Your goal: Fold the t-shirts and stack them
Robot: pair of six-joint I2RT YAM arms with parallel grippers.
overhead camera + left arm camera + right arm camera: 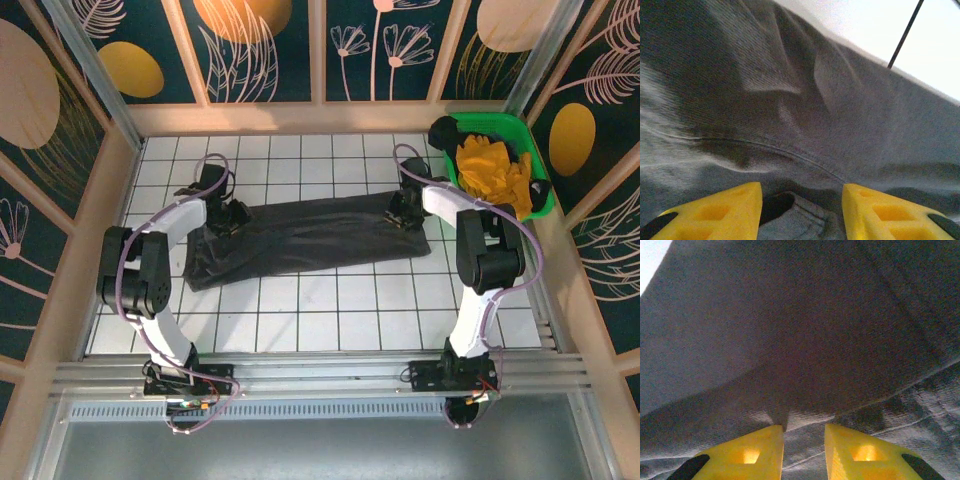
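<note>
A large dark charcoal-grey t-shirt (310, 240) lies folded into a long band across the white tiled table. My left gripper (237, 214) sits low over its left end and my right gripper (400, 212) over its right end. In the left wrist view the yellow fingers (730, 207) stand well apart, so the left gripper (801, 192) is open, with a hemmed fold of the t-shirt (790, 100) lying loose between them. The right gripper (804, 432) is open by a narrow gap, its fingers (755, 452) resting on the t-shirt (790, 330), which lies flat under that gap.
A green plastic bin (500, 119) holding crumpled yellow cloth (490, 170) stands at the back right, close behind the right arm. Bare white tiles (330, 320) lie in front of the shirt. Patterned walls close in the table on three sides.
</note>
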